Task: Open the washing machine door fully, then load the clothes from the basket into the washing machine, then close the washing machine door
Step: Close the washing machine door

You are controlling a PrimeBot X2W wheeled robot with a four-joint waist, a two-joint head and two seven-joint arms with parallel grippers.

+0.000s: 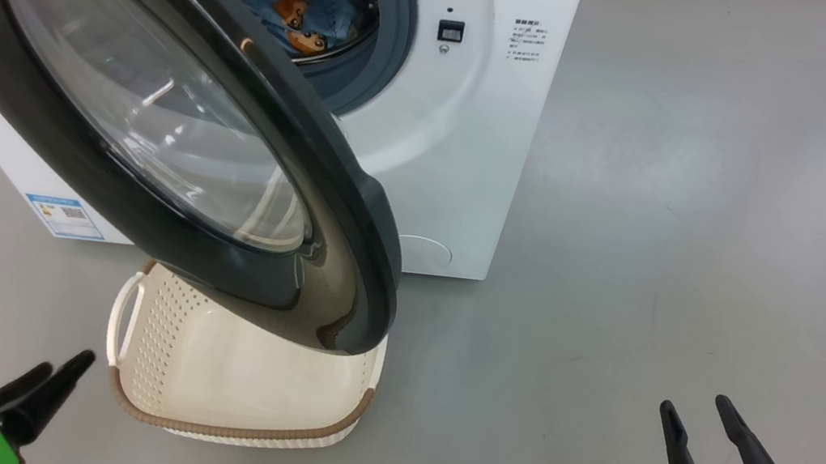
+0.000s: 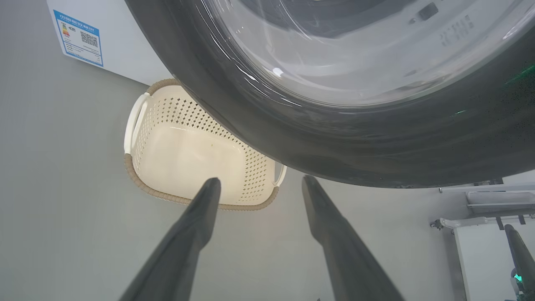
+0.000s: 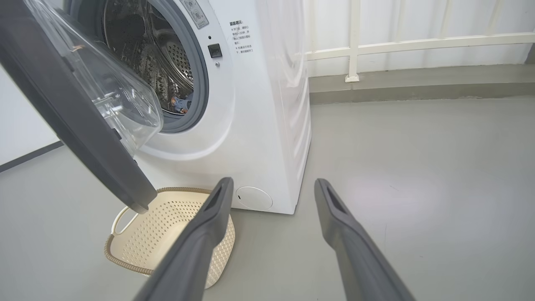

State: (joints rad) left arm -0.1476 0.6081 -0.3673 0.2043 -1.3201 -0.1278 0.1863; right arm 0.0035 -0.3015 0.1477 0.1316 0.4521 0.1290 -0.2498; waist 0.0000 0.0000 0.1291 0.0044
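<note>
**Desk:** Where is the door?

**Operator:** The washing machine door hangs part-open, hinged on my left, with its free edge over the basket. The basket looks empty. The clothes lie inside the washing machine.

**Desk:** Which arm shuts it?

**Operator:** The left, I judge. My left gripper, its 2 fingers spread and holding nothing, sits just below the door's outer face, so the push runs forward and right. My right gripper, also spread and empty, is well apart on the inner side.
</note>
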